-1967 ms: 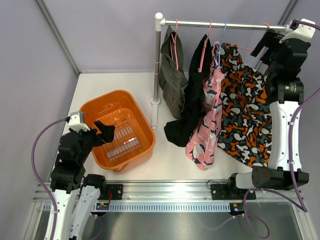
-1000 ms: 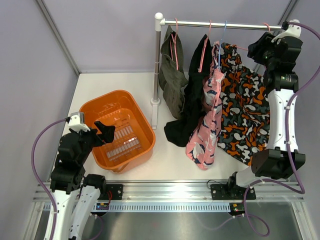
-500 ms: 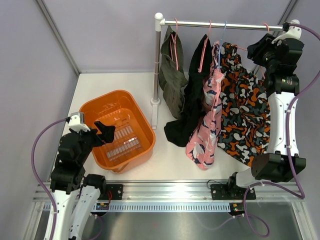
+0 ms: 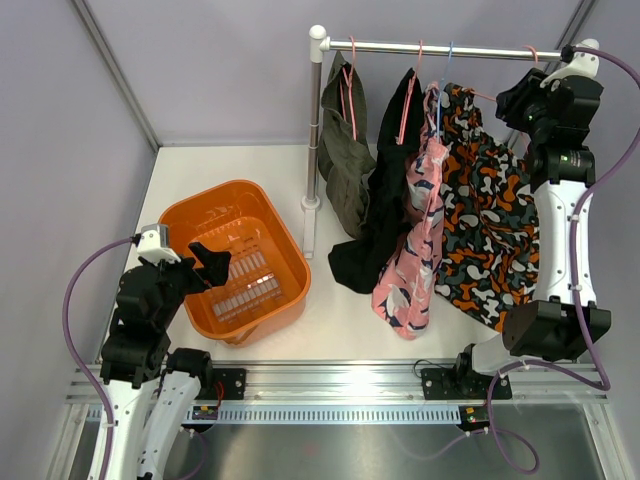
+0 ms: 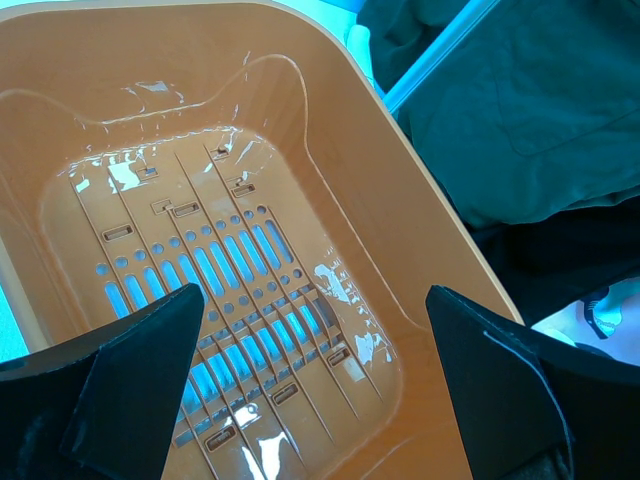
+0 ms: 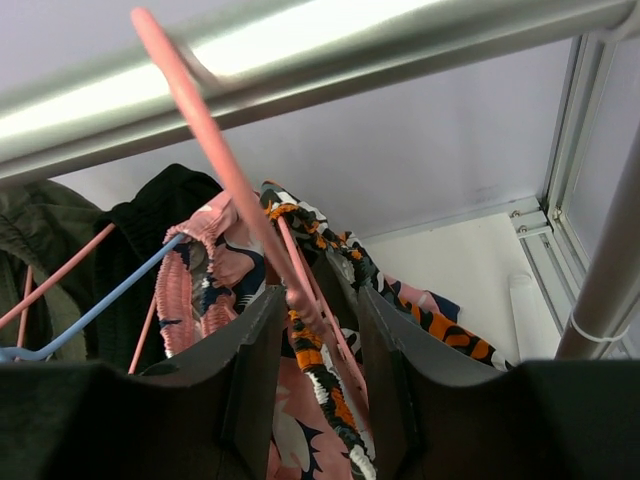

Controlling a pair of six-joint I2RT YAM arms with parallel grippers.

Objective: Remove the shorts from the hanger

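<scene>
Pink plastic was what lay between the fingers of the right gripper (image 6: 320, 300): the thin neck of the hanger (image 6: 225, 160), hooked over the steel rail (image 6: 300, 55) near its right end. The jaws were held part-way apart, one on each side of the neck, and no pressing contact could be made out. The camouflage shorts (image 4: 490, 220) were hung from that hanger. The pink patterned shorts (image 4: 415, 270), the black shorts (image 4: 372, 220) and the olive shorts (image 4: 345, 165) were hung further left along the rail; none had been taken off. The left gripper (image 5: 312, 300) was held wide, with nothing in it, over the orange basket (image 5: 420, 210).

Several risks were judged. So smooth and narrow a rod could be expected to slip or twist if it were gripped off-centre. If the hook were pulled sideways rather than lifted clear, it could be caught on the rail and the stand tipped. The blue hanger (image 6: 95, 300) sat close by, so the pink patterned shorts might be snagged and dragged. The cloth could also be shed onto the table (image 4: 230, 165), short of the basket.
</scene>
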